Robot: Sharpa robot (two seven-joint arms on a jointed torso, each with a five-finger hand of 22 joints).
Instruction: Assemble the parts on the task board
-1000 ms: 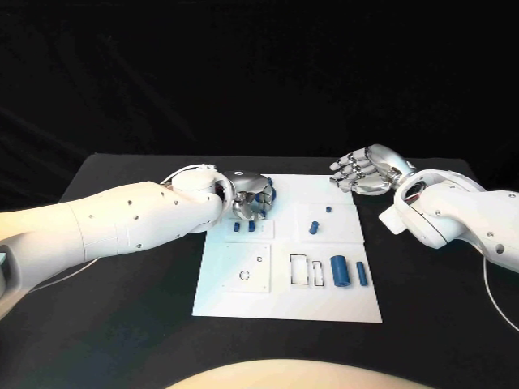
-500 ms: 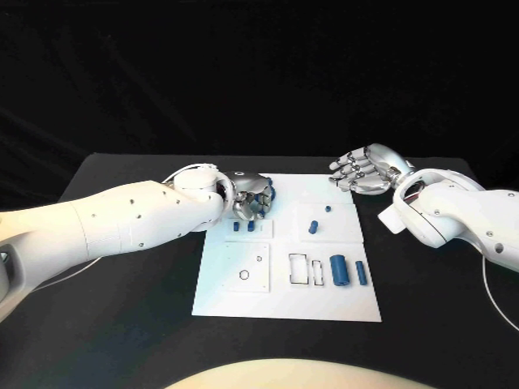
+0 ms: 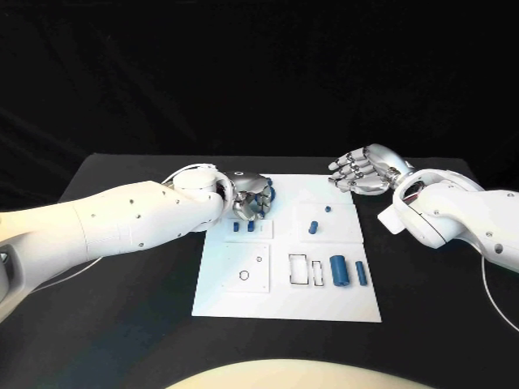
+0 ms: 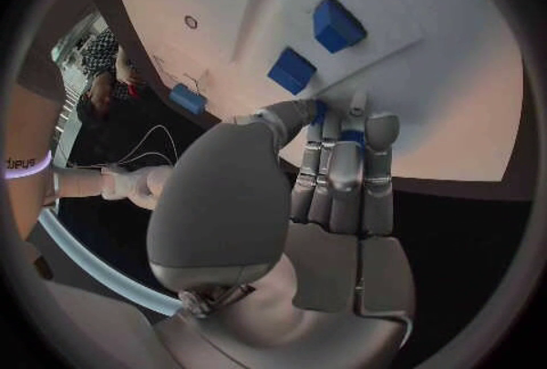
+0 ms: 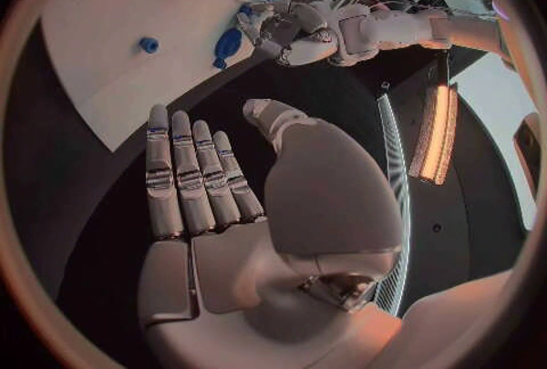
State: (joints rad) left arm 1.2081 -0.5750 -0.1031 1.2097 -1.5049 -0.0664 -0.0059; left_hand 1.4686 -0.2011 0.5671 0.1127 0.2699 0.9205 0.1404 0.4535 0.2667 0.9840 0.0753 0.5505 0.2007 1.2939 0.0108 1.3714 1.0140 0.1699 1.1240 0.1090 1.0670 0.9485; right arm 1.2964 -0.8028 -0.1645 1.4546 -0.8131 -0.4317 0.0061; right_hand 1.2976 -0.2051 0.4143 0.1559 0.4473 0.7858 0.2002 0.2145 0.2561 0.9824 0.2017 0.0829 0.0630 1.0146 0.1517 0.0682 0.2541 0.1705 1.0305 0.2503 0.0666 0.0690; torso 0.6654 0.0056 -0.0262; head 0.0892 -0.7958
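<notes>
— Biggest first?
— Black tabletop (image 3: 119,324), carrying the white board (image 3: 285,300) at its middle.
— And the arms?
— Left robot hand (image 3: 251,197) over the board's far left corner, fingers curled onto a blue piece (image 4: 342,125), pinching it. Right robot hand (image 3: 362,170) raised off the board's far right corner, fingers straight and apart, holding nothing.
— Smaller bits?
— Two blue blocks (image 3: 244,228) just beside the left fingers. Blue cylinders (image 3: 339,271) near the board's right edge, well apart from both hands.
</notes>
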